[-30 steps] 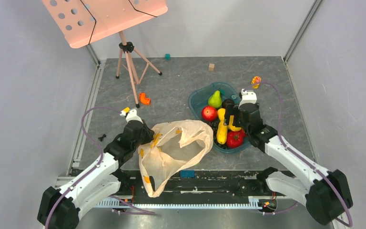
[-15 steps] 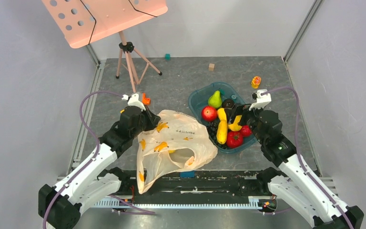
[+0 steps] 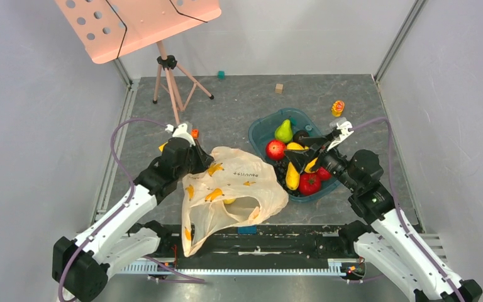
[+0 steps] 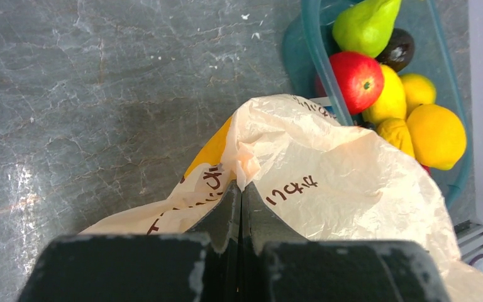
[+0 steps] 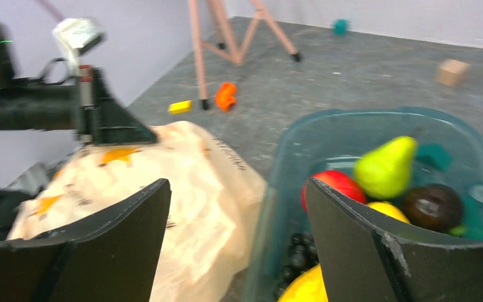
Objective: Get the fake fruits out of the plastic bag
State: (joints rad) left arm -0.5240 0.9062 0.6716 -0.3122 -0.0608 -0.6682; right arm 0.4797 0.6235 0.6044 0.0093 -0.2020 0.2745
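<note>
The cream plastic bag (image 3: 233, 192) with banana prints lies crumpled left of the teal tray (image 3: 259, 129). My left gripper (image 3: 196, 157) is shut on a pinch of the bag's upper edge (image 4: 241, 187). In the tray lie a green pear (image 3: 283, 130), a red apple (image 3: 275, 149), a lemon (image 4: 437, 135) and a long yellow piece (image 3: 292, 176). My right gripper (image 3: 299, 154) hovers open over the tray's left side, nothing between its fingers (image 5: 236, 185); bag (image 5: 182, 189) and pear (image 5: 387, 167) lie beyond. A yellow patch (image 3: 229, 201) shows at the bag; I cannot tell whether it is fruit or print.
A pink music stand's tripod (image 3: 170, 82) stands at the back left, an orange piece (image 3: 194, 133) by its foot. A wooden cube (image 3: 279, 88), a teal cube (image 3: 221, 74) and a small yellow toy (image 3: 338, 107) lie further back. Dark grapes (image 5: 299, 258) sit in the tray.
My left gripper pulled the bag up and back, turning its printed side up. My right gripper drew back from the tray, swung left towards the bag, and its jaws narrowed slightly.
</note>
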